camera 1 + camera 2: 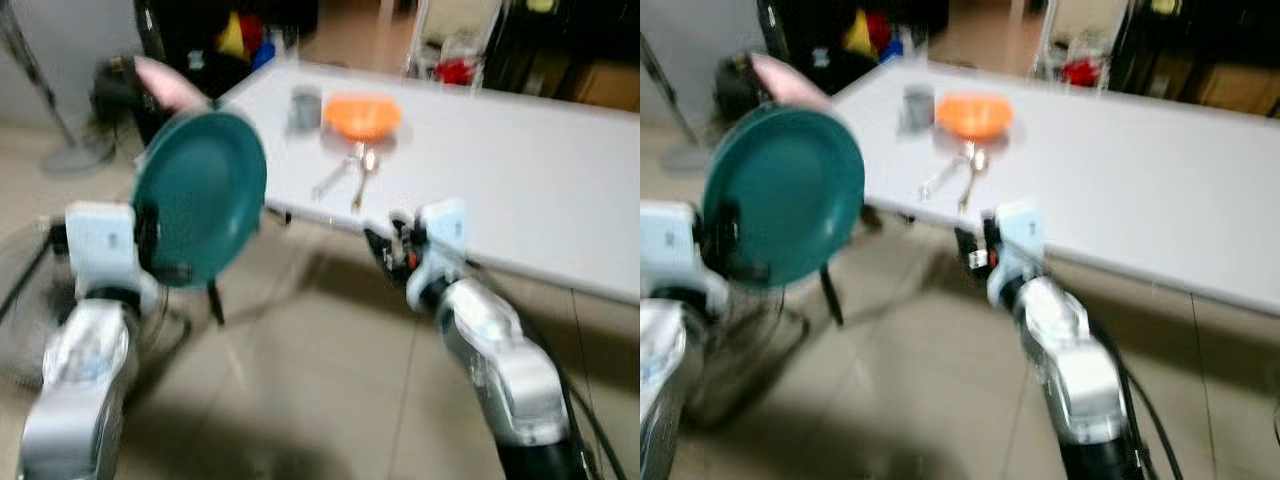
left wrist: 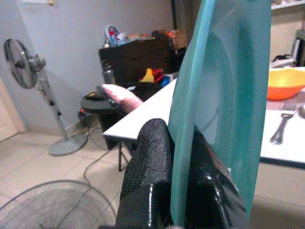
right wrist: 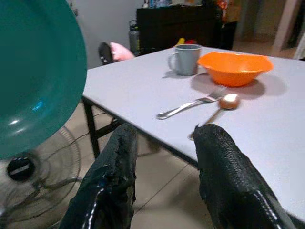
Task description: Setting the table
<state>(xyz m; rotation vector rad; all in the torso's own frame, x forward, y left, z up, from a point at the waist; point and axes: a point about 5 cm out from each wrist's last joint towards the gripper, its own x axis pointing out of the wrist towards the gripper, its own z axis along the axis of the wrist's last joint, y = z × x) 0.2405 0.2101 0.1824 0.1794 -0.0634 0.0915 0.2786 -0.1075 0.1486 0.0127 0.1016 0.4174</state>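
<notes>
Item one: a teal plate [image 1: 200,195], held up on edge in the air off the near left corner of the table, its hollow face turned toward the table and our right arm. Our left gripper [image 2: 178,191] grasps it at the lower rim, one black finger [image 2: 147,176] on each side of the plate's edge, as the left wrist view shows plainly.

Item two: our right gripper [image 3: 164,176], raised in front of the table's near edge, its fingers spread apart with nothing between them. It points toward the cutlery.

Item three: a white table [image 1: 540,170], long, with dark legs, standing on a tiled floor [image 1: 320,380].

Item four, on the table toward its far left corner: an orange bowl [image 3: 234,67], upright. Just beside it on the left stands a grey mug [image 3: 186,59], handle toward the corner. In front of the bowl lie a fork [image 3: 190,105] and a spoon [image 3: 221,106], side by side and near each other, the spoon's bowl close under the orange bowl's rim.

Item five, surroundings: a standing fan [image 2: 28,71] against the grey wall, a second fan's wire guard [image 2: 57,205] low on the floor by our left arm, and a pink object [image 2: 121,95] past the table's corner, which we cannot identify. A dark cabinet [image 2: 138,57] with bright clutter stands behind.
</notes>
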